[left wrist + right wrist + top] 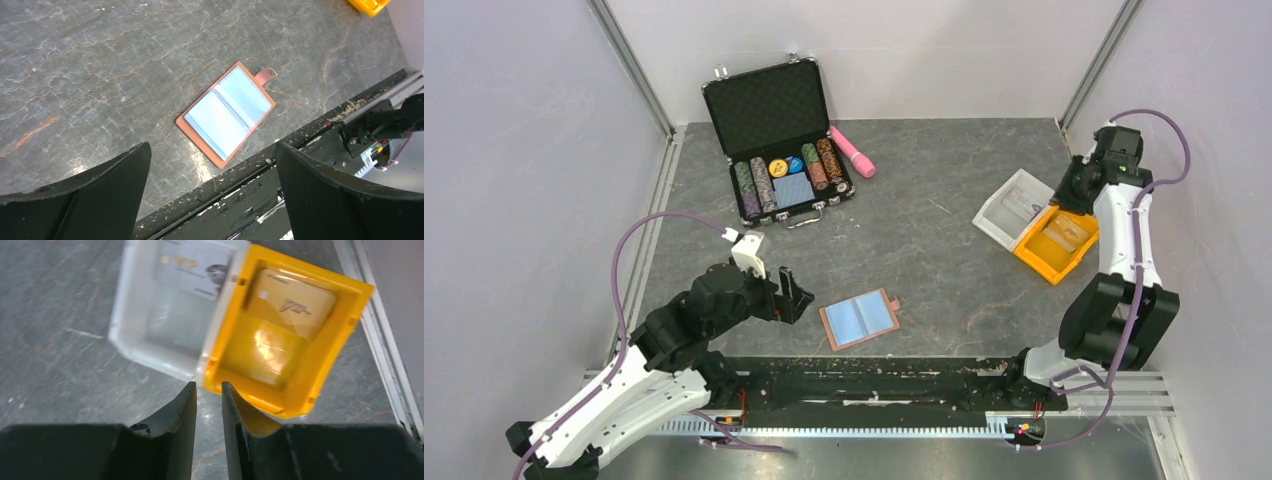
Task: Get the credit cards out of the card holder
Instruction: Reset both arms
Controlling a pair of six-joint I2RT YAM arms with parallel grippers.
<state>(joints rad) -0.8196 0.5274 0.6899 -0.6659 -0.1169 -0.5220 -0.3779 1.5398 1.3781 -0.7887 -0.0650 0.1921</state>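
**Card holder open and apparently emptied; two cards lie in trays**

The card holder (860, 318) lies spread open and flat on the table, close to the arms' bases, with its small tab pointing away from the left arm. Both light blue inner pockets show no card edge, though a card tucked deep inside could not be ruled out.

Well apart from the holder, to its right and farther back, a white tray (120, 315) and a yellow tray (345, 340) sit touching side by side. One of the credit cards, pale (192, 267), rests in the white tray, and a gold one (292, 302) rests in the yellow tray. Judged from this layout, the removal looks finished or nearly so; at most a check of the pockets is left.

The right gripper (208, 387) hangs above the seam between the two trays, its fingers pointing down with a narrow gap and nothing between them. The left gripper (212, 150) is poised high just to the left of the holder, with its jaws spread wide and empty and the arm folded near its base.
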